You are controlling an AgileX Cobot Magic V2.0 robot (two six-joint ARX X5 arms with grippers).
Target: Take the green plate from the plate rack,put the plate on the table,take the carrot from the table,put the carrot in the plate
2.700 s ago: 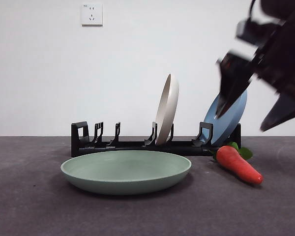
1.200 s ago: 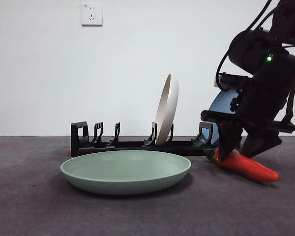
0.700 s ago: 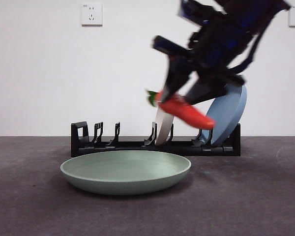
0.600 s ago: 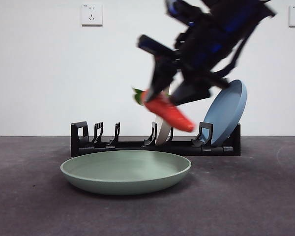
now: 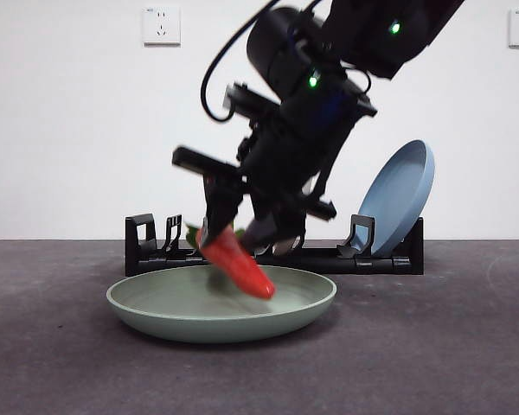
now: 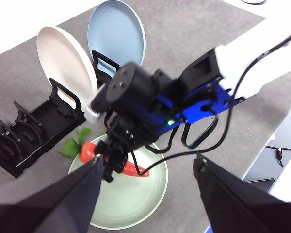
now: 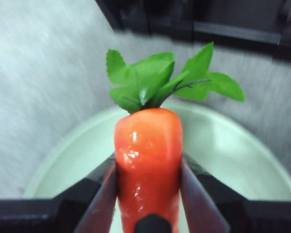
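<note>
The green plate lies flat on the table in front of the plate rack. My right gripper is shut on the carrot and holds it tilted over the plate, tip down inside the rim. The right wrist view shows the carrot between the jaws, leafy top pointing away, with the plate beneath. My left gripper is open and empty, high above the table, and looks down on the plate, the carrot and the right gripper.
A blue plate leans in the rack's right end. A cream plate stands in the rack beside it, hidden by the arm in the front view. The rack's left slots hold nothing.
My right gripper picked the carrot up from the table at the right, carried it left and up past the rack, then lowered it over the green plate.
</note>
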